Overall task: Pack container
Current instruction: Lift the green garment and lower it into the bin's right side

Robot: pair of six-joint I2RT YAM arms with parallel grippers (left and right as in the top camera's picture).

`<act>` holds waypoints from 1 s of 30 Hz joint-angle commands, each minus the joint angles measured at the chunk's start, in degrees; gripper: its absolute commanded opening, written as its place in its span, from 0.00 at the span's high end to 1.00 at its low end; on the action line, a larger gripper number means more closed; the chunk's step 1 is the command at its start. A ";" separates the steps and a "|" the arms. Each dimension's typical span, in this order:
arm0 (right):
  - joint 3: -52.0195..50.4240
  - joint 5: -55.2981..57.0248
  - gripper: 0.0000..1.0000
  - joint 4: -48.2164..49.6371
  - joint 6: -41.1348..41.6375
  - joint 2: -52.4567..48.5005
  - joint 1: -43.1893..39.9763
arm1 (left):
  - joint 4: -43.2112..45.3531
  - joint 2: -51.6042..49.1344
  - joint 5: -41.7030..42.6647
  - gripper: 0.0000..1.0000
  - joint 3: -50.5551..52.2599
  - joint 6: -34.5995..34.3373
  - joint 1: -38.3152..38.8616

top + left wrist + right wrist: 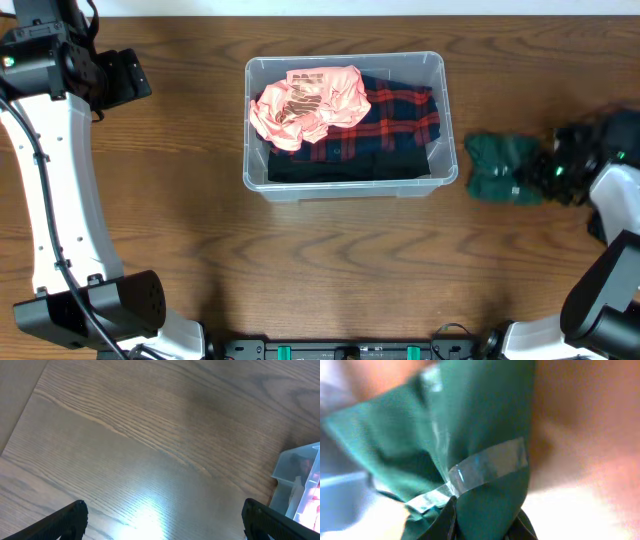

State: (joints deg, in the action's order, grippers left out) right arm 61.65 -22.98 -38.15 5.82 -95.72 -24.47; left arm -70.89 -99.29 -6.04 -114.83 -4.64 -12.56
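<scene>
Cloth fills our right wrist view: a green bundle (485, 445), glossy in places, with a strip of clear tape (490, 467) stuck across it. At the bottom edge the bundle narrows between the two dark fingers (442, 527) of the right gripper (482, 527). They press in on it from both sides, so we read the jaws as clamped on the green bundle. From overhead the same gripper (553, 165) sits at the right end of the bundle (500, 167). The bundle is held just above the wooden table (300, 260) near the right side of the container (345, 188), apart from its wall.

Further out, at the middle of the table, we find the container itself, a clear rectangular bin standing upright with a long side towards us. Inside, a dark cloth (340, 165) lies along the near wall. A red and navy plaid cloth (400, 118) covers the right and far part. A crumpled pink garment (308, 105) rests on top towards the far left corner.

Farthest from us, the left gripper (112, 78) hangs over the far left of the table, well apart from the container. Its wrist view shows its fingers (67, 517) standing wide apart above the tabletop, with one corner of the container (295, 472) at the right edge.
</scene>
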 commanded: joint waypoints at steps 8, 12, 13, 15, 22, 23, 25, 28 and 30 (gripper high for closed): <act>22.53 -13.44 0.99 -0.31 5.22 4.44 10.99 | -0.20 -0.70 -0.66 0.02 0.35 -0.31 -0.17; 23.43 -8.76 0.99 4.13 11.56 4.35 18.84 | -0.20 -0.70 -0.66 0.02 0.35 -0.31 -0.17; 23.41 -6.75 0.99 4.39 13.18 4.22 20.15 | -0.20 -0.70 -0.66 0.02 0.35 -0.31 -0.17; 23.41 -1.95 0.99 4.98 16.31 3.76 23.65 | -0.20 -0.70 -0.66 0.02 0.35 -0.31 -0.17; 23.41 9.01 0.99 7.13 23.04 0.57 33.44 | -0.20 -0.70 -0.66 0.02 0.35 -0.31 -0.17; 23.41 9.84 0.99 7.32 23.43 -0.04 34.21 | -0.20 -0.70 -0.66 0.02 0.35 -0.31 -0.17; 23.41 11.91 0.99 6.88 24.63 -1.46 35.47 | -0.20 -0.70 -0.66 0.02 0.35 -0.31 -0.17; 23.41 13.42 0.99 5.92 24.85 -3.34 36.15 | -0.20 -0.70 -0.66 0.02 0.35 -0.31 -0.17; 23.41 13.60 0.99 5.42 24.83 -4.39 36.11 | -0.20 -0.70 -0.66 0.02 0.35 -0.31 -0.17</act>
State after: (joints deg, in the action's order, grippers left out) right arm 84.40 -12.49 -32.69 28.73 -99.04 11.51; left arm -70.91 -99.29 -6.04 -114.83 -4.64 -12.56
